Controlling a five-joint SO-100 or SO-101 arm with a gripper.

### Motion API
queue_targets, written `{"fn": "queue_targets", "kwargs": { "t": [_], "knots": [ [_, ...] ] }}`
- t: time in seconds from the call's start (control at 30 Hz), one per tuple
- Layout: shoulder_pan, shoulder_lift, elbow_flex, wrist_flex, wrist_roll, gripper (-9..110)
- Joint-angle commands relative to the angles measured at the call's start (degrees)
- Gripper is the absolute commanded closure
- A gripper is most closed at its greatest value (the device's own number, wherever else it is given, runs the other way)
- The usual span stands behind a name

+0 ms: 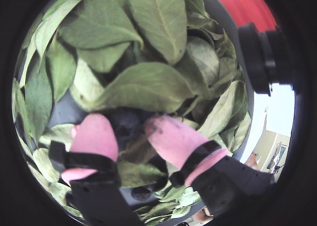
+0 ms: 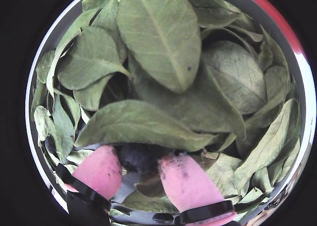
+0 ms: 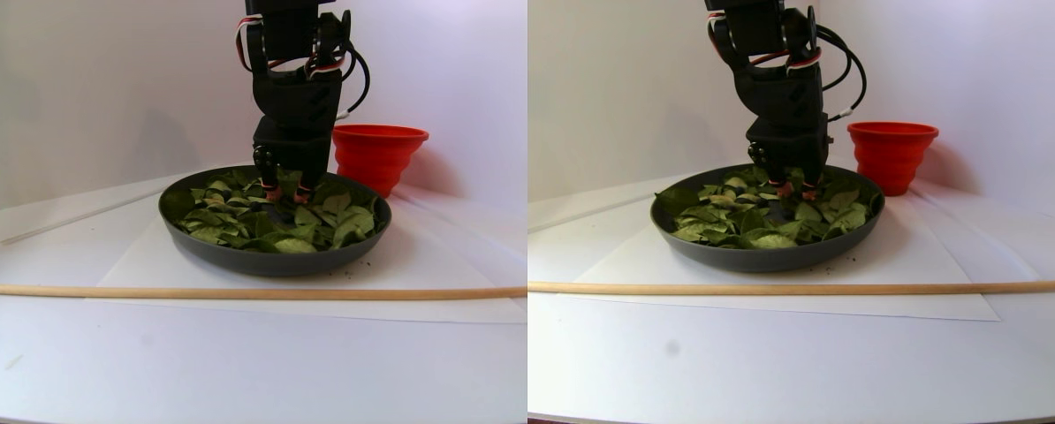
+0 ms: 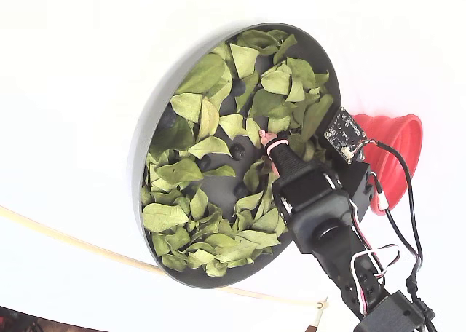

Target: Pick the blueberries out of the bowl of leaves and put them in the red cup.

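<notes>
A white tabletop carries a sheet of white paper, and on that paper sits the wide, shallow, dark grey round bowl, heaped with dry, curled, light green to olive leaves. In front of the bowl in the stereo pair view a long pale wooden dowel lies across the table. The black robot arm reaches down into the bowl from above. Just behind the bowl in the stereo pair view stands the small bright red cup with stepped sides, close to the bowl's rim but apart from it. The gripper, with pink-padded fingers, is down among the leaves with its jaws closed to a narrow gap, and one dark blue-black blueberry lies between the two tips; whether the pads actually touch it cannot be told from either wrist view. A big leaf overhangs that berry from above in the wrist views. Several more small dark blueberries show in gaps between the leaves in the fixed view, all inside the bowl.
</notes>
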Motion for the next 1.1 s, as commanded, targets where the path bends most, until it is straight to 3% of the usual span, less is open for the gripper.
{"fn": "queue_targets", "kwargs": {
  "t": [0.0,1.07],
  "knots": [
    [1.41,0.09,-1.05,-0.88,0.26,88],
    [0.44,9.14,2.46,1.41,-0.44,91]
  ]
}}
